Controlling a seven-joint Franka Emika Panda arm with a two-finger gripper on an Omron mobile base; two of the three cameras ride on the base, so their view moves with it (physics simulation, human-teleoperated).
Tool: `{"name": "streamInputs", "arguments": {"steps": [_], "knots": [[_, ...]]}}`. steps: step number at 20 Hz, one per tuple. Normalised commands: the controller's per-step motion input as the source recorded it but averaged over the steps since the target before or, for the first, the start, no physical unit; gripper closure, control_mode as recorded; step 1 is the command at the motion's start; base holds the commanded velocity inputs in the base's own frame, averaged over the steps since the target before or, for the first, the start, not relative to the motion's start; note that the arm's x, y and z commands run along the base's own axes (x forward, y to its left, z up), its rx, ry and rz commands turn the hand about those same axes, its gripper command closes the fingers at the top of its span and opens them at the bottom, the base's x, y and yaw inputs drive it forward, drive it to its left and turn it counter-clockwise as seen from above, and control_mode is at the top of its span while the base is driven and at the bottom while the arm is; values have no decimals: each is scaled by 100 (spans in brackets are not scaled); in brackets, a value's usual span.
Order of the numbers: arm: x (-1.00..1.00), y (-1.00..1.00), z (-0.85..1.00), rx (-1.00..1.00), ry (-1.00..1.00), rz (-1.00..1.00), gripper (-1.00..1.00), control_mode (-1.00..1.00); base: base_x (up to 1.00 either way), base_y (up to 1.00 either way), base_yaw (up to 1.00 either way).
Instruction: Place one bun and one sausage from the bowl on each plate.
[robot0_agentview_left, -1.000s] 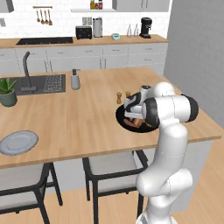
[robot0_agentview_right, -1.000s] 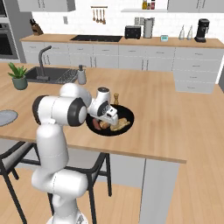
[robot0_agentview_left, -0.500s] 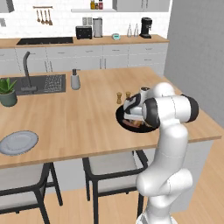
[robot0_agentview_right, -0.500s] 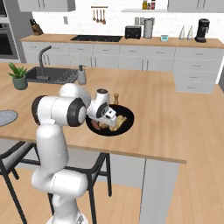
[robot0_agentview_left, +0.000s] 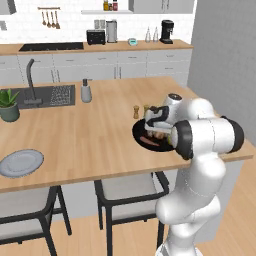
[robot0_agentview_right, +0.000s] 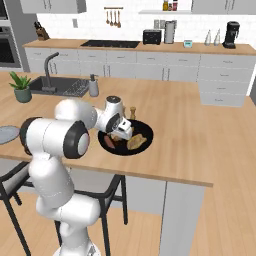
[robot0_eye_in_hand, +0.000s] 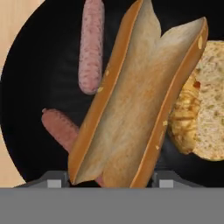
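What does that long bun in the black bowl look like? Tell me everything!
The long split hot-dog bun has a golden-brown crust and a pale tan, soft-looking inside, opened upward in a V. It lies slantwise in the wide black bowl, partly over a reddish sausage, and beside a round seeded bun. The gripper straddles its near end; contact is unclear.

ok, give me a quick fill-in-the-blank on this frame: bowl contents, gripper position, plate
1. In the hand view, the split hot dog bun lies in a bowl whose colour is ____.
2. The number of sausages beside that bun in the hand view is ____.
3. The gripper is over the ____.
4. The light-grey plate at the counter's near left edge carries ____ food.

Missing words: black; two; bowl; no
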Motion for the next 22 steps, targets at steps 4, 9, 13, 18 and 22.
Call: {"name": "streamInputs", "arguments": {"steps": [4,9,13,18,22], "knots": [[-61,5,100,0,-12,0,100,-100,0,0,0],[-87,5,100,0,-4,0,100,-100,0,0,0],[-88,13,95,0,-2,0,100,-100,0,0,0],[-61,50,31,-10,2,1,100,-100,0,0,0],[-54,25,-4,-2,0,5,100,-100,0,0,0]]}}
